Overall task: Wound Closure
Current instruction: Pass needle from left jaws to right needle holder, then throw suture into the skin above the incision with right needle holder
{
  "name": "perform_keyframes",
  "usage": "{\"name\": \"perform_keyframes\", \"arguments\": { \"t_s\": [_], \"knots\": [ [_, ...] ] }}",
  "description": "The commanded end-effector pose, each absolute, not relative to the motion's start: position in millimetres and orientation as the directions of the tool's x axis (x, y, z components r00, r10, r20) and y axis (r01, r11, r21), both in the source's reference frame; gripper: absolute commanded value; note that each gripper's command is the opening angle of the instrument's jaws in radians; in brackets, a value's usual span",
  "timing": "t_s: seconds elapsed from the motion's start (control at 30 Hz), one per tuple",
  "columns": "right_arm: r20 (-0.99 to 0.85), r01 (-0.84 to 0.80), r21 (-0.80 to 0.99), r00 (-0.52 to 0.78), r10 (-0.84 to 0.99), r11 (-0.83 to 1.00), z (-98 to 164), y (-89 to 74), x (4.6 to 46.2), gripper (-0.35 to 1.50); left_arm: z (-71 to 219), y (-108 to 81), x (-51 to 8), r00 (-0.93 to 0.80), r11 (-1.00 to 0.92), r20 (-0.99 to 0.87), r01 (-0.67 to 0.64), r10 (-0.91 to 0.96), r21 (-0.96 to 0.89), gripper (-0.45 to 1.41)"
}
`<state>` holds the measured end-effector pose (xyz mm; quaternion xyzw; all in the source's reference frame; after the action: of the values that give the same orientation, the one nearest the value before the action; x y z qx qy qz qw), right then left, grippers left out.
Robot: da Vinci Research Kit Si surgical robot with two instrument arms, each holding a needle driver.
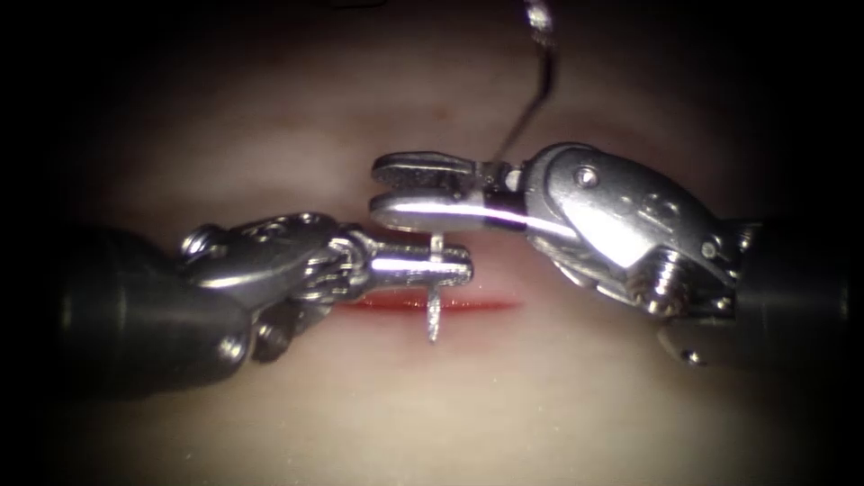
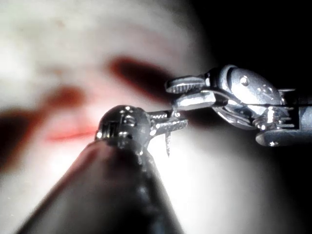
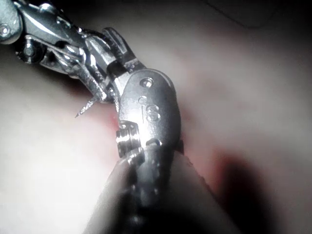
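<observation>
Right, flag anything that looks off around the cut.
Nothing stands out. The left tool holds the needle in shut jaws, its point hanging free above the cut, not in the tissue. The right tool has slightly parted jaws that hold nothing. Red fluid stays along the cut line.

Both tools are bright polished steel on dark grey, matt shafts; the right tool point(image 1: 423, 191) has a broad, rounded wrist housing with a round-headed screw near its front, faint embossed marks on its flank, and a threaded stud by the shaft. The left tool point(image 1: 423, 267) has a narrower wrist of stacked links and pins; its jaw faces are finely serrated.
</observation>
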<state>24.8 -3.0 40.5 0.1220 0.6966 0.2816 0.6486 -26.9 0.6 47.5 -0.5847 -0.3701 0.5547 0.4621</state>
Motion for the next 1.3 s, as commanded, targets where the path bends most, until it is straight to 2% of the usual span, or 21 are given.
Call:
{"name": "perform_keyframes", "arguments": {
  "t_s": [0.03, 0.17, 0.2, 0.27, 0.3, 0.37, 0.4, 0.47, 0.53, 0.6, 0.67, 0.8, 0.87, 0.93, 1.17, 1.2, 1.3],
  "knots": [
    [-0.840, -0.200, 0.543, -0.129, 0.528, 0.815, 41.0, -3.1, 25.3, -0.35, 48.1, 0.3, -27.4, 0.110, -0.299, -0.306, -0.079, 0.946, -0.951, -0.45],
    [-0.846, -0.203, 0.534, -0.119, 0.520, 0.821, 41.0, -3.1, 25.0, -0.35, 48.0, 0.3, -27.4, 0.123, -0.293, -0.307, -0.118, 0.944, -0.949, -0.45],
    [-0.846, -0.201, 0.534, -0.117, 0.521, 0.821, 41.0, -3.1, 24.9, -0.35, 48.0, 0.3, -27.4, 0.126, -0.292, -0.307, -0.127, 0.943, -0.948, -0.20],
    [-0.849, -0.203, 0.529, -0.112, 0.517, 0.824, 41.0, -3.1, 24.8, -0.35, 48.1, 0.5, -27.5, 0.138, -0.327, -0.352, -0.175, 0.926, -0.928, 0.54],
    [-0.849, -0.203, 0.529, -0.112, 0.517, 0.824, 41.0, -3.1, 24.8, -0.35, 48.1, 0.7, -27.5, 0.144, -0.369, -0.403, -0.211, 0.904, -0.905, 0.79],
    [-0.852, -0.204, 0.524, -0.111, 0.512, 0.827, 41.0, -3.1, 24.8, -0.35, 48.3, 1.0, -27.5, 0.145, -0.458, -0.520, -0.320, 0.842, -0.829, 1.09],
    [-0.855, -0.205, 0.518, -0.110, 0.507, 0.830, 41.1, -3.1, 24.7, -0.35, 48.4, 1.0, -27.5, 0.141, -0.486, -0.561, -0.359, 0.816, -0.797, 1.20],
    [-0.858, -0.204, 0.513, -0.109, 0.501, 0.834, 41.3, -3.0, 24.6, -0.35, 48.7, 1.1, -27.2, 0.144, -0.502, -0.599, -0.414, 0.788, -0.760, 1.25],
    [-0.862, -0.204, 0.506, -0.107, 0.495, 0.838, 41.7, -2.7, 24.4, -0.35, 49.0, 0.9, -26.6, 0.139, -0.534, -0.616, -0.378, 0.775, -0.757, 1.36],
    [-0.870, -0.202, 0.493, -0.102, 0.483, 0.846, 42.5, -2.4, 24.1, -0.35, 49.4, 0.6, -25.8, 0.132, -0.550, -0.625, -0.360, 0.770, -0.754, 1.40],
    [-0.886, -0.210, 0.464, -0.100, 0.454, 0.860, 44.0, -1.9, 23.8, -0.35, 49.8, -0.2, -24.5, 0.116, -0.562, -0.644, -0.387, 0.757, -0.731, 1.40],
    [-0.924, -0.220, 0.383, -0.097, 0.371, 0.897, 48.0, -0.6, 23.4, -0.35, 51.0, -3.0, -23.0, 0.050, -0.622, -0.725, -0.477, 0.687, -0.621, 1.13],
    [-0.934, -0.227, 0.358, -0.090, 0.346, 0.906, 50.6, 0.0, 23.3, -0.35, 51.9, -4.2, -23.0, -0.029, -0.680, -0.747, -0.438, 0.664, -0.588, 0.83],
    [-0.940, -0.237, 0.342, -0.083, 0.332, 0.909, 52.1, 0.0, 23.4, -0.35, 52.3, -5.0, -23.2, -0.066, -0.708, -0.759, -0.420, 0.648, -0.568, 0.64],
    [-0.946, -0.254, 0.323, -0.074, 0.315, 0.911, 57.3, -1.4, 25.0, -0.35, 53.4, -6.1, -23.9, -0.229, -0.770, -0.756, -0.384, 0.614, -0.509, -0.21],
    [-0.948, -0.254, 0.318, -0.074, 0.309, 0.913, 57.7, -1.5, 25.2, -0.35, 53.6, -6.2, -24.0, -0.281, -0.788, -0.753, -0.389, 0.595, -0.477, -0.30],
    [-0.948, -0.259, 0.319, -0.071, 0.311, 0.912, 58.4, -1.7, 25.8, -0.35, 54.3, -6.3, -24.6, -0.423, -0.836, -0.729, -0.377, 0.538, -0.398, -0.35]
  ]
}}
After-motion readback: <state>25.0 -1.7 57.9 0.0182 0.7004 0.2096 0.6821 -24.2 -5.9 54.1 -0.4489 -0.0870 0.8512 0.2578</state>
